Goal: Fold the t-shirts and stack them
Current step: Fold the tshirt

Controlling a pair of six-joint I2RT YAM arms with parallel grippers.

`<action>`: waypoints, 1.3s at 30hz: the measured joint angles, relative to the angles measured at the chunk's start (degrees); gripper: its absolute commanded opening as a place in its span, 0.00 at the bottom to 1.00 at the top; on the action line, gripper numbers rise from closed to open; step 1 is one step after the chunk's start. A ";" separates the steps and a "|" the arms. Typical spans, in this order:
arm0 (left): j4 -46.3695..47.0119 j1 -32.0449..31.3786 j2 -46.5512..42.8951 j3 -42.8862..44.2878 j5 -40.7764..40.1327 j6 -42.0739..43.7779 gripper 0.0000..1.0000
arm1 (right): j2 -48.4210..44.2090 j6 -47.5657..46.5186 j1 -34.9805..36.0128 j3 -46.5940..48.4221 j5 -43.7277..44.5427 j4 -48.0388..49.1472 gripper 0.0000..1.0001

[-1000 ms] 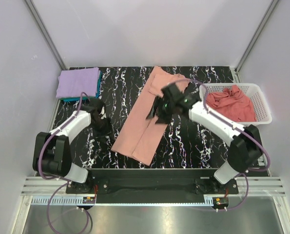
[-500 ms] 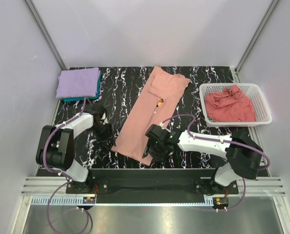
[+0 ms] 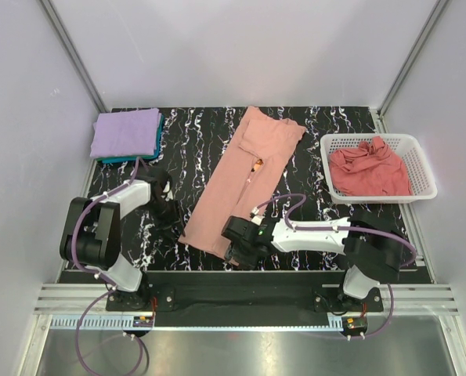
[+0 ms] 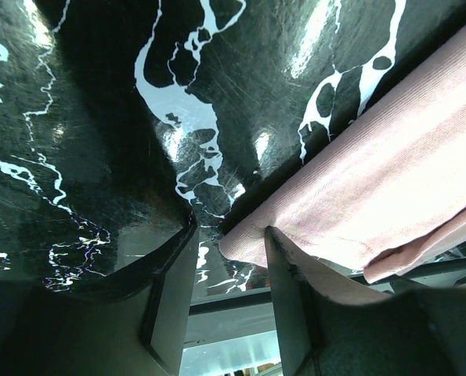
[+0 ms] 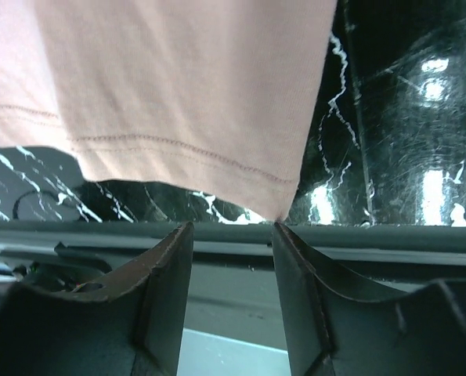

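left gripper (image 4: 231,235): spread, salmon-pink t-shirt (image 4: 389,180) corner touching one finger (not pinched) | right gripper (image 5: 233,229): spread, just short of hem corner

Top cam hangs high behind the arm bases (image 3: 139,294) at 6 o'clock, looking down on the whole marble table (image 3: 186,133). Both wrist cams skim the tabletop super close. All three share the near hem of the salmon-pink t-shirt (image 3: 240,184), around 6 to 7 o'clock.

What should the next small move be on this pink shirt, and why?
Probably nudge the right claw forward before closing: it stands open, and the hem corner of the salmon-pink t-shirt only reaches one fingertip, not the gap. The left claw, also open, seems to have its corner between its fingers.
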 measured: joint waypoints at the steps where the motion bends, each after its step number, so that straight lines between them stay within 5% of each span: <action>1: 0.00 0.00 0.02 0.00 -0.02 0.00 0.45 | 0.09 0.44 0.13 -0.11 0.39 0.11 0.52; 18: 0.87 -0.39 -0.59 -0.04 -0.13 0.46 0.37 | -2.40 3.13 1.57 -5.49 3.32 3.21 0.50; 23: 1.49 -0.39 -0.59 -0.04 -0.13 0.42 0.24 | -2.40 3.19 1.60 -5.66 3.82 3.41 0.43; 29: 2.14 -0.39 -0.59 -0.04 -0.02 0.48 0.07 | -2.43 3.76 1.70 -6.49 4.31 3.82 0.23; 36: 2.34 -0.39 -0.57 -0.04 1.42 0.59 0.00 | -2.05 2.36 1.75 -6.40 4.81 4.33 0.00; 39: 2.36 -0.39 -0.59 -0.04 2.03 0.35 0.00 | -1.27 1.49 1.75 -5.57 4.87 4.37 0.00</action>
